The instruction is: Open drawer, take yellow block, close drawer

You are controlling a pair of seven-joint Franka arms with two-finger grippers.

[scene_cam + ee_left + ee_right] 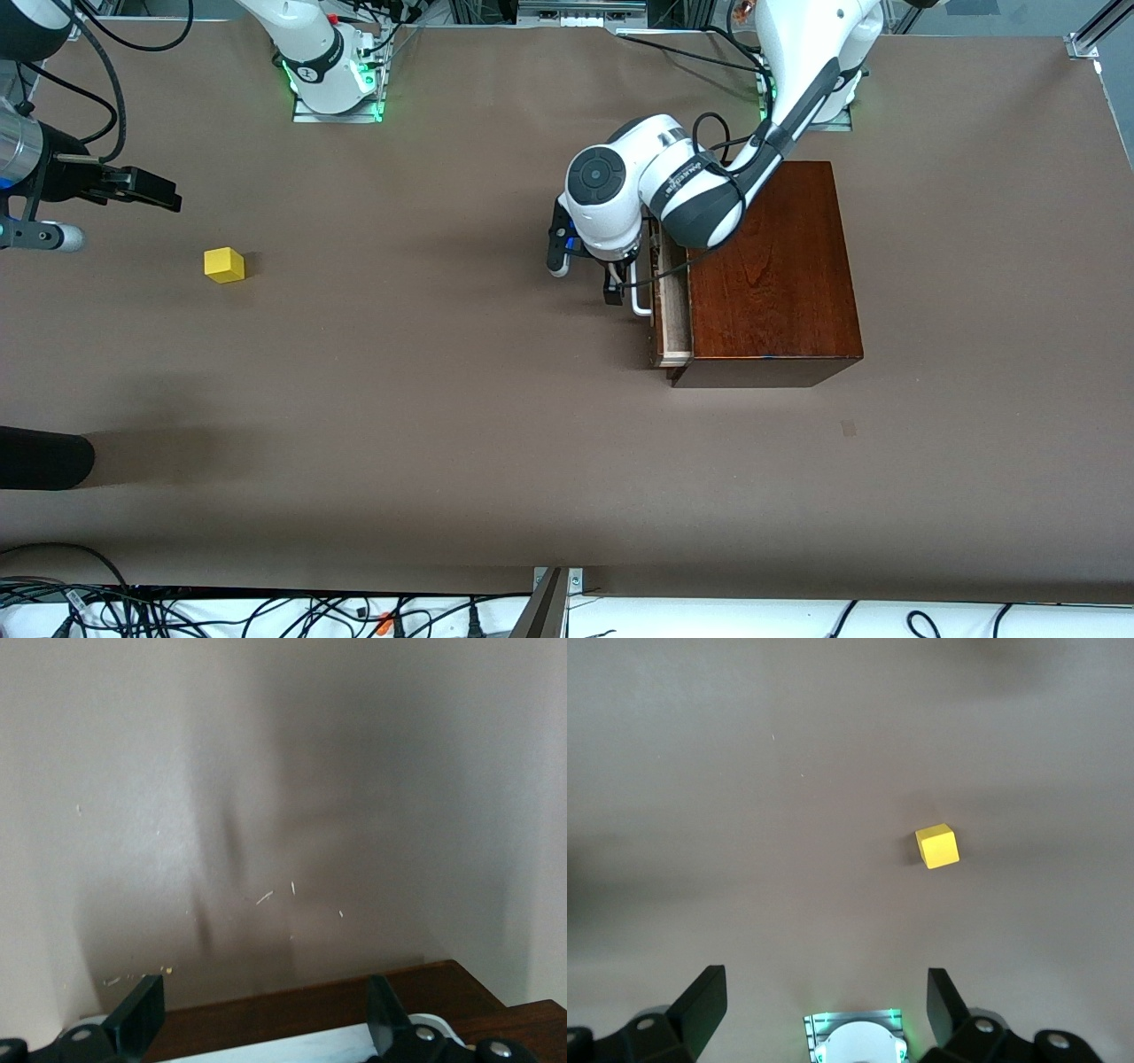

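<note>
The yellow block [225, 264] lies on the bare brown table toward the right arm's end, and it shows in the right wrist view as the same yellow block [937, 846]. Beside it, in the air, my right gripper [159, 193] [824, 1001] is open and empty. The drawer [673, 301] stands out a little from the mahogany box [771, 275], showing a strip of pale wood. My left gripper [620, 288] [264, 1019] is open at the drawer's dark front [292, 1010], its fingers apart, both on the outer side of the white handle [640, 299] [292, 1047].
The right arm's base [332, 80] and the left arm's base [815, 97] stand along the table's edge farthest from the front camera. A black rounded object [44, 456] juts in at the right arm's end, nearer the front camera. Cables [266, 611] run along the nearest edge.
</note>
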